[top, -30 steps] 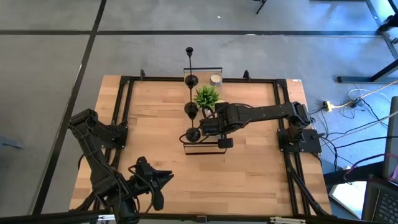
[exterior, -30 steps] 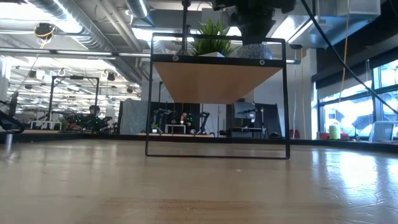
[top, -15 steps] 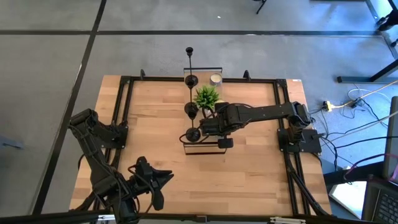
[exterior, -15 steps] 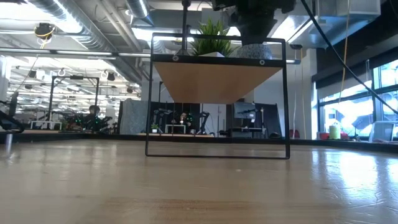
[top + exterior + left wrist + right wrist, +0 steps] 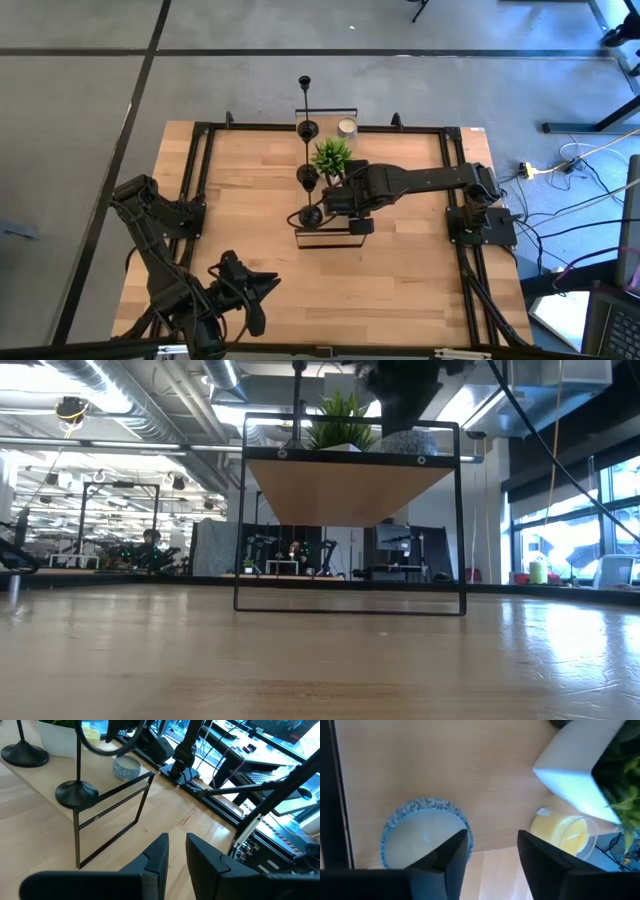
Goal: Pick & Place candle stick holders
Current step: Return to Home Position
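Observation:
Three black candle stick holders stand in a row by their round bases along the left side of a wire-framed wooden shelf (image 5: 325, 240): a tall one (image 5: 305, 105), a middle one (image 5: 307, 177) and a near one (image 5: 311, 216). Two bases (image 5: 76, 792) (image 5: 24, 755) show in the left wrist view. My right gripper (image 5: 335, 207) (image 5: 492, 850) hangs open over the shelf's near end, pointing down, just above a blue-patterned candle (image 5: 422, 832). At the table's near left, my left gripper (image 5: 250, 290) (image 5: 176, 852) waits, fingers a little apart with nothing between them.
On the shelf also stand a green plant (image 5: 333, 155) in a white pot (image 5: 572, 780) and a yellow candle (image 5: 565, 832) (image 5: 347, 127). A black rail frame (image 5: 200, 180) runs around the tabletop. Bare wood lies to the left and right of the shelf.
In the low view my right gripper's dark fingers, which covered the top of the blue-patterned candle, have drawn up off it, and more of the candle shows. The candle has stayed where it was on the shelf.

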